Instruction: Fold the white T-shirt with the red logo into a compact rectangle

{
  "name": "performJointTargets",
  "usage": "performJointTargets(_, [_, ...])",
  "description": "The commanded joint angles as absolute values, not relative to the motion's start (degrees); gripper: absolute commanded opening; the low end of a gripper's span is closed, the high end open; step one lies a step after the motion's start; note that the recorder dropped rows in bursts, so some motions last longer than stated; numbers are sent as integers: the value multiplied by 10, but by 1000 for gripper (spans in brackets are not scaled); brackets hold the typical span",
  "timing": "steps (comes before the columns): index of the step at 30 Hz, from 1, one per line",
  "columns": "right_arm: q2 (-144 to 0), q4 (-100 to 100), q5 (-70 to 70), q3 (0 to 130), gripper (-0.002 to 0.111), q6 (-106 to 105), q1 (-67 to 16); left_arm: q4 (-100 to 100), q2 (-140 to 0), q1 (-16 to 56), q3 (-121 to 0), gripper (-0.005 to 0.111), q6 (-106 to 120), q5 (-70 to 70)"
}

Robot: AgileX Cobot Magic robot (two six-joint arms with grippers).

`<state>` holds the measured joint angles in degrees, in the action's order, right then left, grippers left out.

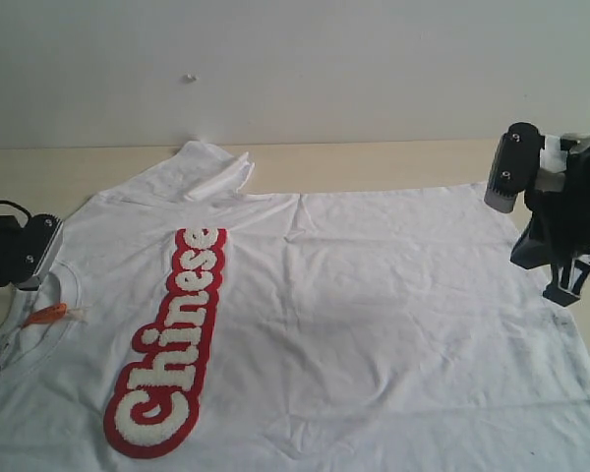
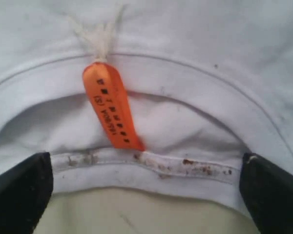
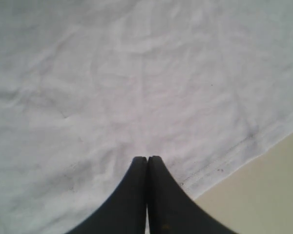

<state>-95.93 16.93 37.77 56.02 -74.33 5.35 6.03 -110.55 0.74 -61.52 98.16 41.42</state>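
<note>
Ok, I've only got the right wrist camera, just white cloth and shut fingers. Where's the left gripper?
Observer: The left gripper is open, straddling the collar of the white T-shirt.
Operator: Any folds made yet?
Observer: No, the shirt lies spread out with the red logo facing up.
Operator: Sleeves flat?
Observer: The far sleeve in the exterior view is crumpled over itself.

left arm point(image 1: 15, 251) black; right arm point(image 1: 570, 206) black; jaws black.
</note>
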Motion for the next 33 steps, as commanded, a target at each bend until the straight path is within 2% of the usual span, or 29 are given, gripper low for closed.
performJointTargets(1, [-972, 165, 390, 564, 0, -787, 53, 73, -1107, 5, -614, 105, 988, 445])
performJointTargets(8, [-988, 164, 406, 564, 0, -813, 53, 66, -1117, 5, -662, 105, 955, 515])
performJointTargets(18, [-988, 83, 408, 564, 0, -824, 53, 59, -1135, 5, -662, 105, 955, 491])
performJointTargets(33, [-988, 94, 406, 564, 0, -801, 53, 26, -1135, 5, -662, 105, 956, 473])
